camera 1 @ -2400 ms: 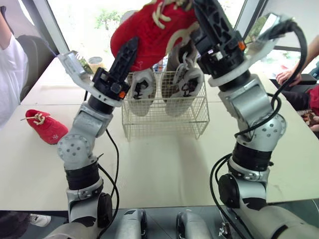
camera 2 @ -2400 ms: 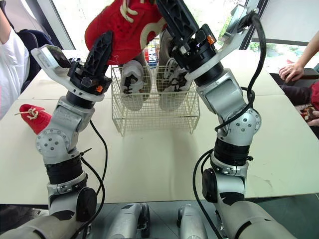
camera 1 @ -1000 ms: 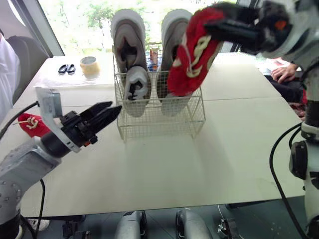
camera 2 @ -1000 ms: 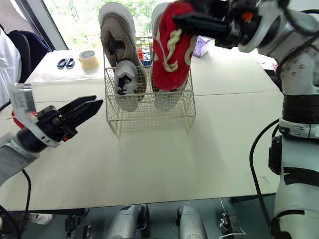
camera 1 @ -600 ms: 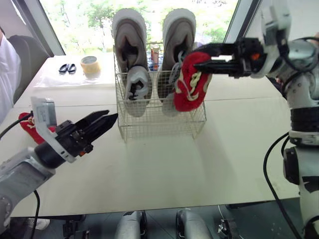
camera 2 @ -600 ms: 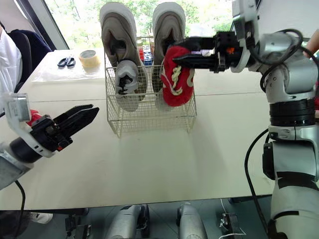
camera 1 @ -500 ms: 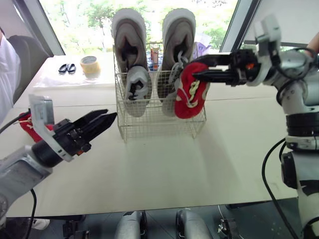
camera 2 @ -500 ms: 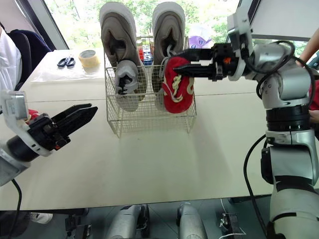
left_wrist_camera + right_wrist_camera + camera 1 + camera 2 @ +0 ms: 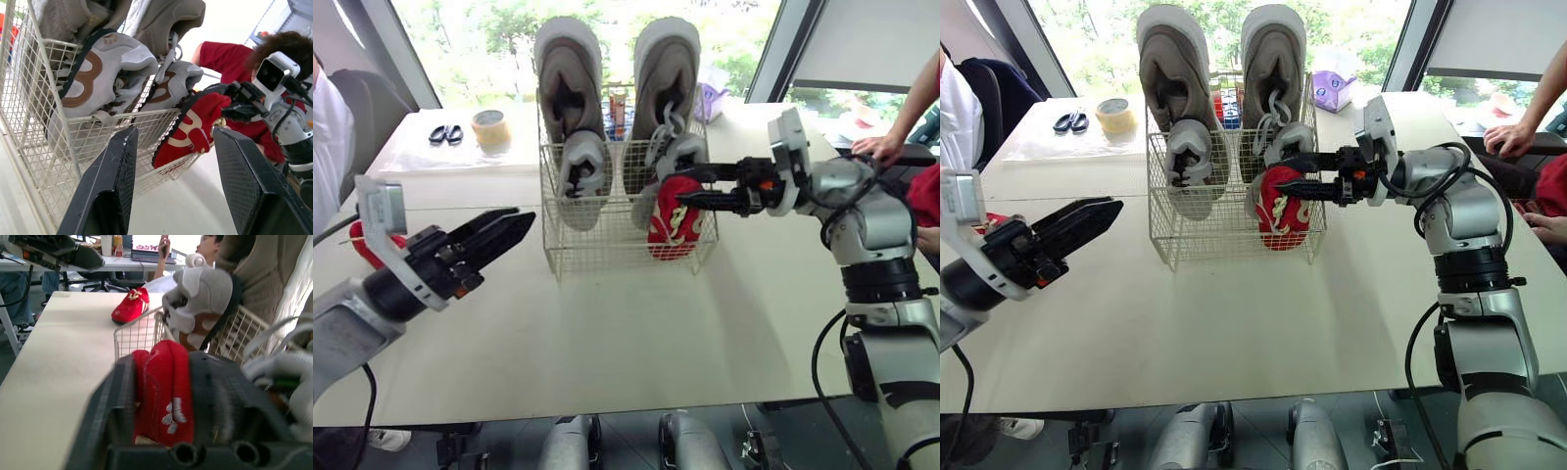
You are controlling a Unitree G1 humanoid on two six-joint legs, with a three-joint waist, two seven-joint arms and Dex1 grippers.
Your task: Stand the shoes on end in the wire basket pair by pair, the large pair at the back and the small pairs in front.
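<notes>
While left jaws gape empty, right jaws clamp the red shoe [image 9: 671, 221] upright, toe up

Right pincer [image 9: 1285, 172] clamped, arm outstretched; left pincer [image 9: 521, 221] spread apart.

At frame centre we see a basket [image 9: 607, 250] of thin cream-coated metal wire. The red shoe [image 9: 671, 223] looks like soft matt cloth with pale cord laces. The big shoes [image 9: 566, 88] at the top look like matt grey suede; the small grey shoes [image 9: 580, 181] look smoother, with black rubber soles. The table [image 9: 626, 333] is pale, smooth and matt. On the left gripper [image 9: 523, 223] the fingers [image 9: 244, 181] are matt black plastic, finely cross-hatched.
</notes>
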